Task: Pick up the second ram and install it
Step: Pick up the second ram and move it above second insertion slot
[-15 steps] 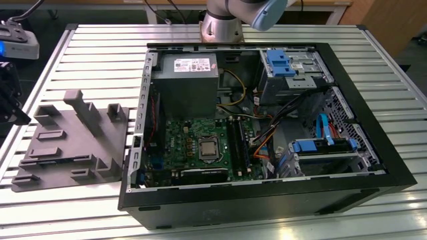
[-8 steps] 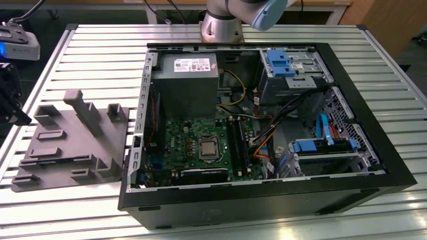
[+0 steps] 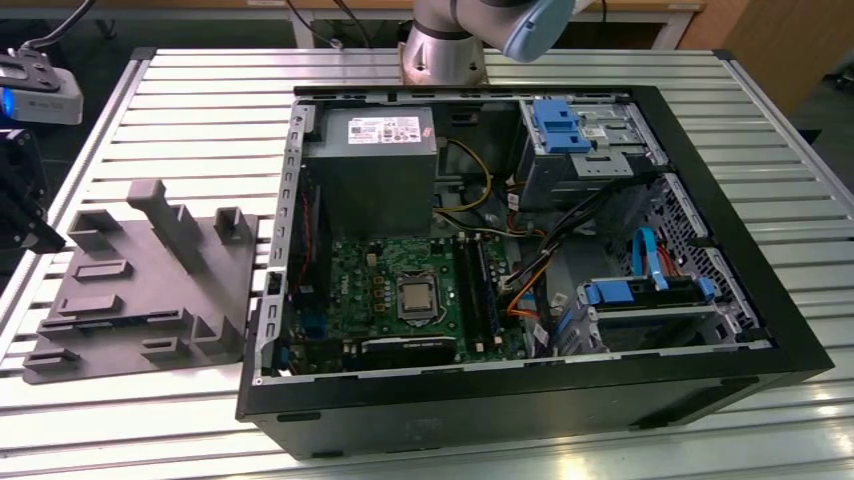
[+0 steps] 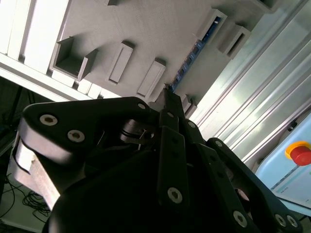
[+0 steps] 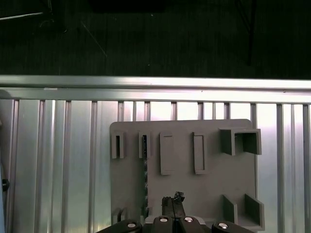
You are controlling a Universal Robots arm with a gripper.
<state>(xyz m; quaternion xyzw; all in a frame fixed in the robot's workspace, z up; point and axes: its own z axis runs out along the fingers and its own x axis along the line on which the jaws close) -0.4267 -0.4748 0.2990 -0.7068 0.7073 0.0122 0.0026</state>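
Note:
The second ram (image 5: 144, 174) stands on its thin edge in a long groove of the grey holder block (image 5: 194, 194). It is a dark narrow strip with small chips, and in the second wrist view the ram (image 4: 192, 58) runs slantwise across the holder (image 4: 160, 29). My gripper (image 5: 173, 200) hovers above the holder, a short way to the side of the ram and not touching it. Its two black fingers are shut against each other with nothing between them. In the second wrist view the gripper (image 4: 167, 92) is over the holder's edge.
In the exterior view the holder block (image 3: 134, 290) lies on the slatted aluminium table (image 3: 174, 90), on the exterior view's left of the open black computer case (image 3: 534, 390). Inside are the green motherboard (image 3: 387, 270), cables and blue drive brackets (image 3: 558, 125). A red stop button (image 4: 300, 153) sits off the table.

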